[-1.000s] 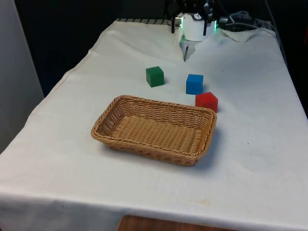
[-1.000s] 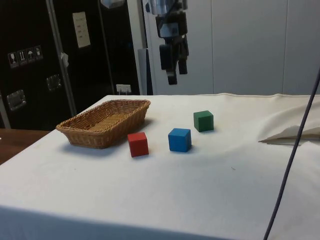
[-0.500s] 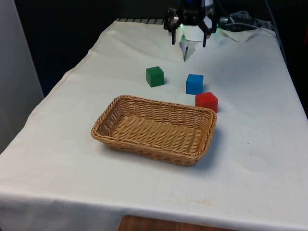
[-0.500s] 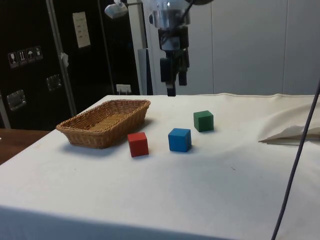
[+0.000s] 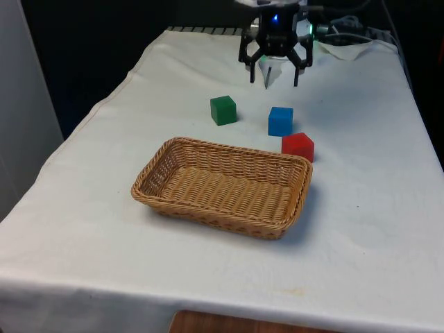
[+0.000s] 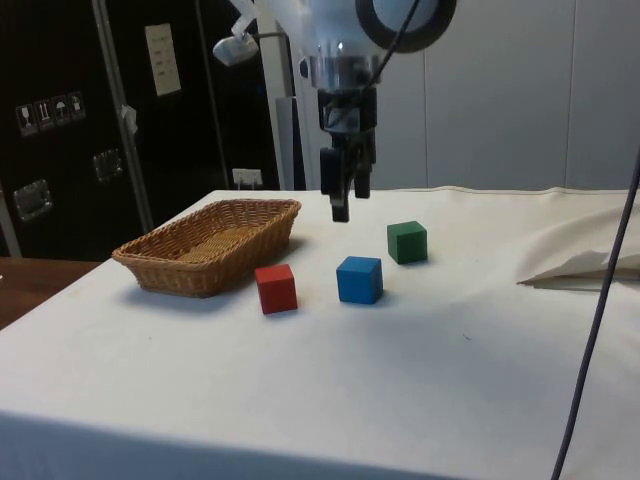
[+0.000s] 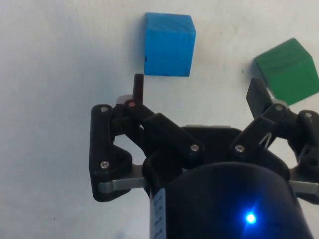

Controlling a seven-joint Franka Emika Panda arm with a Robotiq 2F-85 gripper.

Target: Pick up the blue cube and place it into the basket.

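**Above the table's far half, the open gripper hangs over the cubes**

Above the white cloth, beyond the three cubes as the front view has it, the black gripper hangs in the air with its fingers spread wide and nothing between them. In the side view the gripper points straight down, its tips higher than the tops of the cubes and clear of everything. The wrist view shows the two fingertips set well apart, with bare cloth under the gap.

The blue cube sits on the cloth, untouched, just beyond the far right corner of the wicker basket in the front view. In the wrist view the blue cube lies just past one fingertip, not between the two. In the side view the blue cube stands between its two neighbours.

The red cube lies just beside the blue one, nearer the basket's far rim, close to it though whether it touches cannot be told. The green cube stands apart, towards the front view's left. The green cube also shows beside the other fingertip in the wrist view.

The basket holds nothing and rests flat on the cloth.
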